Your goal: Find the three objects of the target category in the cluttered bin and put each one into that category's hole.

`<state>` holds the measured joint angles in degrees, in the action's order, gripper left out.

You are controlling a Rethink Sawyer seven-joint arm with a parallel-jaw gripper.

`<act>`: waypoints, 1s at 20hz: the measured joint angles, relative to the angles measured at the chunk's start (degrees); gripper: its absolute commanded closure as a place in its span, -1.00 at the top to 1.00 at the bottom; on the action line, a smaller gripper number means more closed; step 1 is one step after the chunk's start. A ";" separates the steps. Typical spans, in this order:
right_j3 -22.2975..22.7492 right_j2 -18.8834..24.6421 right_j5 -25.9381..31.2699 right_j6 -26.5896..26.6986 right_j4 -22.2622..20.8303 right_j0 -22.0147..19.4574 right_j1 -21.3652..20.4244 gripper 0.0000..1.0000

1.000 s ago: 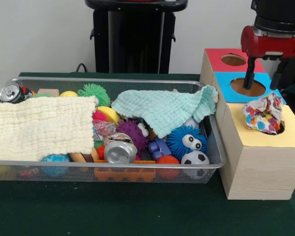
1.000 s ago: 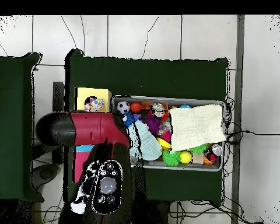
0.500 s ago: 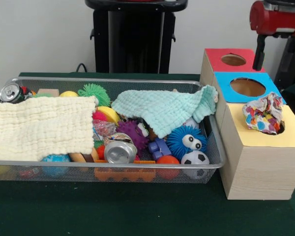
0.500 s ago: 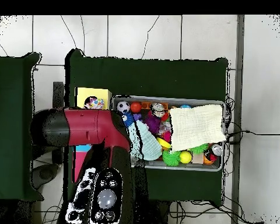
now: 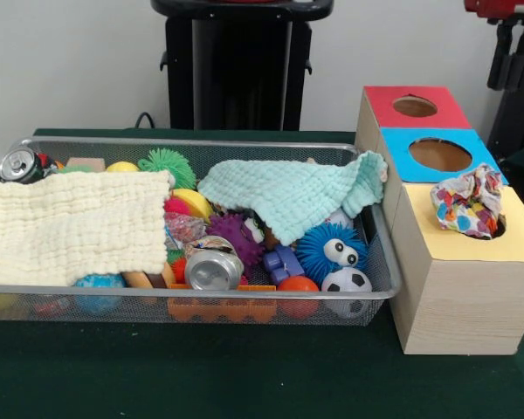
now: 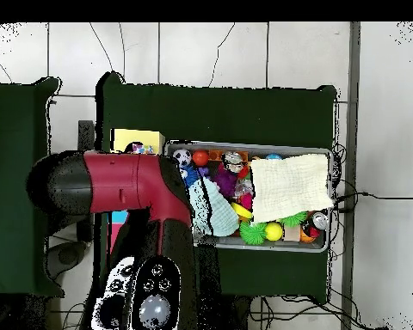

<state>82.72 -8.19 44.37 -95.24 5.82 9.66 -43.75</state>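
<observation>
Gripper [image 5: 512, 54] sits at the top right edge of the front view, only its black lower parts showing, high above the far right end of the box [image 5: 458, 288]; cannot tell whether it is spread or closed, and nothing hangs visibly from it

Crumpled patterned wad [image 5: 468, 202] is lodged in the yellow hole [image 5: 498, 229], the nearest of the three, sticking up above the rim rather than dropped through. Red hole [image 5: 414, 106] and blue hole [image 5: 439, 154] look empty

Key relation: the bin [image 5: 201, 292] lies left of and well below the gripper, with its long axis running left-right, so any next pick likely needs a long traverse left plus a descent. Likeliest same-kind item, as a guess, is the crinkled wrapper [image 5: 185, 229] mid-bin, wedged between the cream cloth [image 5: 70, 225] and the can [image 5: 213, 267], well apart from the gripper. More may be hidden under the cream cloth or the mint cloth [image 5: 288, 196], whose right corner drapes over the bin's right rim

Versus a second ago: gripper then hung low over the blue hole with the red wrist fully in view; it has risen almost out of the front view. In the overhead view the arm [image 6: 124, 180] looms larger and now covers more of the box. Wad and bin contents unchanged
</observation>
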 measured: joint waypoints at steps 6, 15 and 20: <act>0.01 -0.13 0.01 0.00 0.11 -0.01 -0.65 -1.00; 0.01 -0.21 -0.01 0.00 0.26 -0.01 -0.68 -1.00; 0.01 -0.26 -1.15 0.00 0.26 0.00 -0.11 -1.00</act>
<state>82.72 -8.46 43.22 -95.24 6.08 9.66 -43.86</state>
